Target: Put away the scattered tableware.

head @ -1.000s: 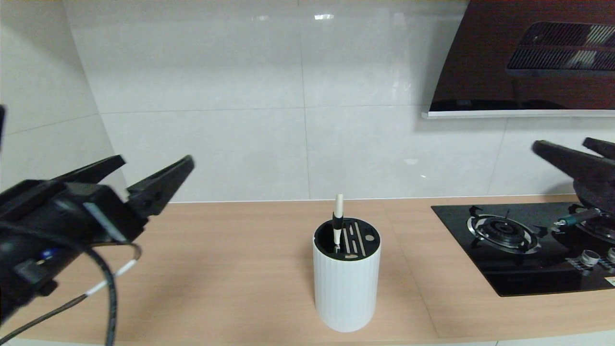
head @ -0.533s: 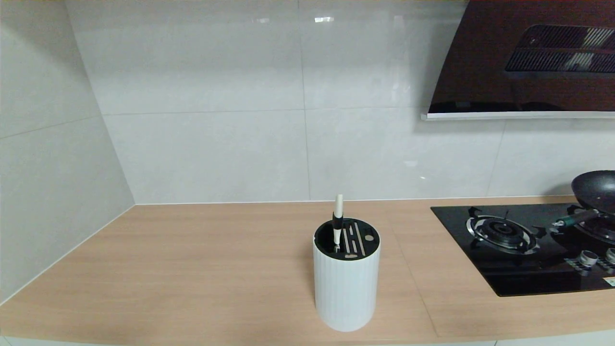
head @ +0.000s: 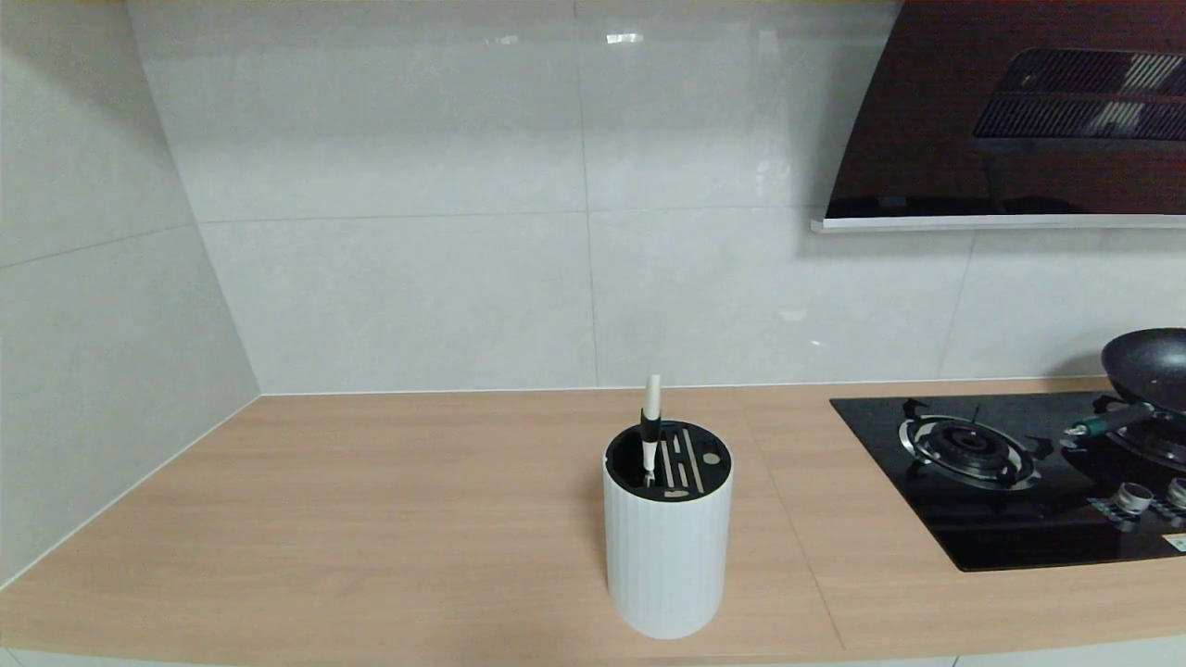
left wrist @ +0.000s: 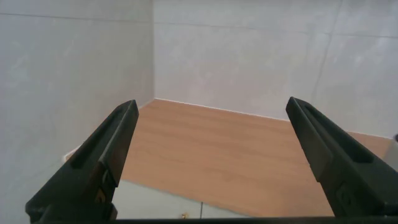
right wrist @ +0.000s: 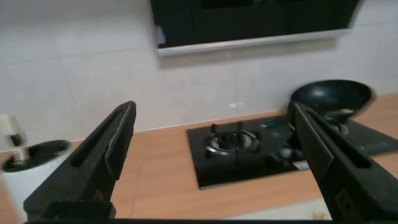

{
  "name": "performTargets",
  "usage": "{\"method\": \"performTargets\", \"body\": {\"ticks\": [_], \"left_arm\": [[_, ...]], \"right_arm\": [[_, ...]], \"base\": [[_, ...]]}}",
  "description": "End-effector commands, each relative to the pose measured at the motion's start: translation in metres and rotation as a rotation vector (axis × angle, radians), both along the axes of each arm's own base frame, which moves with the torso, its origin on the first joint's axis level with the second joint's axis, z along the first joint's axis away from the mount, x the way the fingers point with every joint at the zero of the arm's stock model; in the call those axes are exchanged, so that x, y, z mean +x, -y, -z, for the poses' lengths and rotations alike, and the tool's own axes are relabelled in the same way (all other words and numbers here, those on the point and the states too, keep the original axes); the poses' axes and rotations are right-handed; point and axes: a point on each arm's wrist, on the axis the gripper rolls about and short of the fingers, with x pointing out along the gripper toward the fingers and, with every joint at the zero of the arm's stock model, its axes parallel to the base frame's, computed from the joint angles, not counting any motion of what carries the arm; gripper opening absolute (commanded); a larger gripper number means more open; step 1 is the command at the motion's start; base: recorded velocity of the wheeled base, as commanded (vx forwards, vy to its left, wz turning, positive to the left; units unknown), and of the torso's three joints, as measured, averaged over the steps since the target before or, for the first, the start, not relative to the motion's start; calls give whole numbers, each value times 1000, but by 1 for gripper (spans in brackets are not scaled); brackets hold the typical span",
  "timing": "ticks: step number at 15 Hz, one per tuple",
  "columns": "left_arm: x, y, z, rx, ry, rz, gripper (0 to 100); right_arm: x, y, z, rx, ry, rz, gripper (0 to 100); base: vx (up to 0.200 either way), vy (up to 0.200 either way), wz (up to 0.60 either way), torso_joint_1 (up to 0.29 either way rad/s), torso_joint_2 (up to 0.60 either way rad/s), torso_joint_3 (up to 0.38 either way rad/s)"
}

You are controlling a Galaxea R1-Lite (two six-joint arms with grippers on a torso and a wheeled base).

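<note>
A white ribbed utensil holder [head: 665,556] with a black slotted top stands on the wooden counter [head: 389,519], near its front edge. One utensil with a white and black handle [head: 652,415] sticks upright out of a slot. In the left wrist view my left gripper [left wrist: 211,106] is open, with nothing between its fingers, over the counter's left corner by the wall. My right gripper [right wrist: 211,111] is also open and holds nothing. It faces the stove, with the holder [right wrist: 31,158] off to one side.
A black gas stove [head: 1001,472] fills the counter's right end, with a dark wok [head: 1149,366] on its far burner. A range hood [head: 1019,111] hangs above it. Tiled walls close off the back and left. Bare counter lies left of the holder.
Both grippers were raised at the sides of the head view a second ago and have since dropped out of it. The holder and utensil have not moved.
</note>
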Motion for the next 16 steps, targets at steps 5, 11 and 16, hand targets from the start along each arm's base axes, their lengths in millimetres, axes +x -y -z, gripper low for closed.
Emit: {"method": "performTargets", "body": {"ticks": [5,11,16], "left_arm": [[33,6,80,-62,-131,140,100],[34,10,84,5,-183,308,100],[34,10,84,13,-184,315,100]], "right_arm": [[42,-4,95,13,-120,24,100],[44,-7,102,7,-190,-126,100],[44,-7,102,8,-189,-128,100]], "base": [[0,0,0,0,0,0],[0,0,0,0,0,0],[0,0,0,0,0,0]]}}
